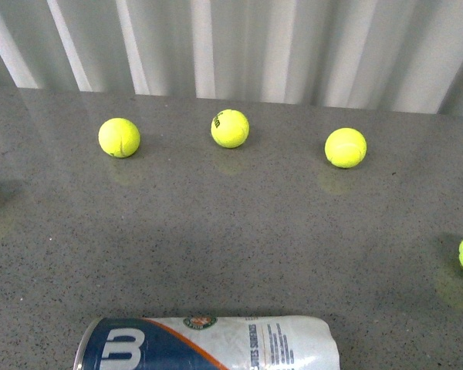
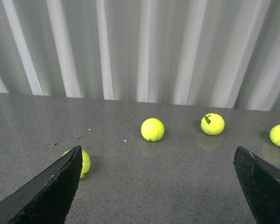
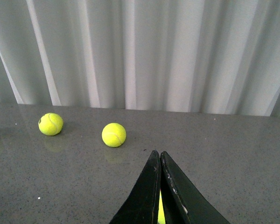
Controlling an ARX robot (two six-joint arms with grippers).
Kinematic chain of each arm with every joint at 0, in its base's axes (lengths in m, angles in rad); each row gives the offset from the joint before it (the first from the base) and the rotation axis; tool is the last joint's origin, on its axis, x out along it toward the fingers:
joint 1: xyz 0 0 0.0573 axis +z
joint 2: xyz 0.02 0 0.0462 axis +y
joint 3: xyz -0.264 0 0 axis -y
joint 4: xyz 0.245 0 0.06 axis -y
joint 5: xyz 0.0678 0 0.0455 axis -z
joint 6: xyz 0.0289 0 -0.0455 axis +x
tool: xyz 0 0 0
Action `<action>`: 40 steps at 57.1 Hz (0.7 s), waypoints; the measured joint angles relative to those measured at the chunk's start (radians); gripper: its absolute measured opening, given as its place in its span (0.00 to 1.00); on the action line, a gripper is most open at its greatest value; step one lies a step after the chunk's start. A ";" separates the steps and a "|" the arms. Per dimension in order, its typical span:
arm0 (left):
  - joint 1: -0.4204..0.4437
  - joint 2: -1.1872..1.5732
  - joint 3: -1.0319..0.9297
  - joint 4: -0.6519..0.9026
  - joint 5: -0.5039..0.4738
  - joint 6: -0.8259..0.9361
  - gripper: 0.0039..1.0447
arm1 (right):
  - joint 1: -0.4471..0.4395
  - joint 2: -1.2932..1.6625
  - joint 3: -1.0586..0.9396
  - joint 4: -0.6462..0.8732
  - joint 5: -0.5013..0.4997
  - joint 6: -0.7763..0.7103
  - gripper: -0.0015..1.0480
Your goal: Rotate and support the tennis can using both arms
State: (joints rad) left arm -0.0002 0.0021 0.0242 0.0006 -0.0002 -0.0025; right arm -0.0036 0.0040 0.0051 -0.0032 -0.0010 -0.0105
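Lying on its side, your tennis can (image 1: 208,343) rests on the table (image 1: 239,231), well apart from the middle tennis ball (image 1: 230,128), on its camera side. Your left gripper (image 2: 157,148) gapes wide and empty. The right gripper (image 3: 159,153) has its tips pressed together, gripping nothing.

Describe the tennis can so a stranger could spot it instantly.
On the grey table, look at the near edge, in front of the row of yellow tennis balls. The tennis can lies on its side: the only tube, navy label with a white W.
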 joint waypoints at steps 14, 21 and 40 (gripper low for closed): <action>0.000 0.000 0.000 0.000 0.000 0.000 0.94 | 0.000 0.000 0.000 0.000 0.000 0.000 0.41; 0.000 0.000 0.000 0.000 0.000 0.000 0.94 | 0.000 0.000 0.000 0.000 0.000 0.000 0.61; 0.000 0.000 0.000 0.000 0.000 0.000 0.94 | 0.000 0.000 0.000 0.000 0.000 0.001 0.93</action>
State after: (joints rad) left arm -0.0002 0.0021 0.0242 0.0006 -0.0002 -0.0025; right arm -0.0036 0.0036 0.0051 -0.0032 -0.0006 -0.0097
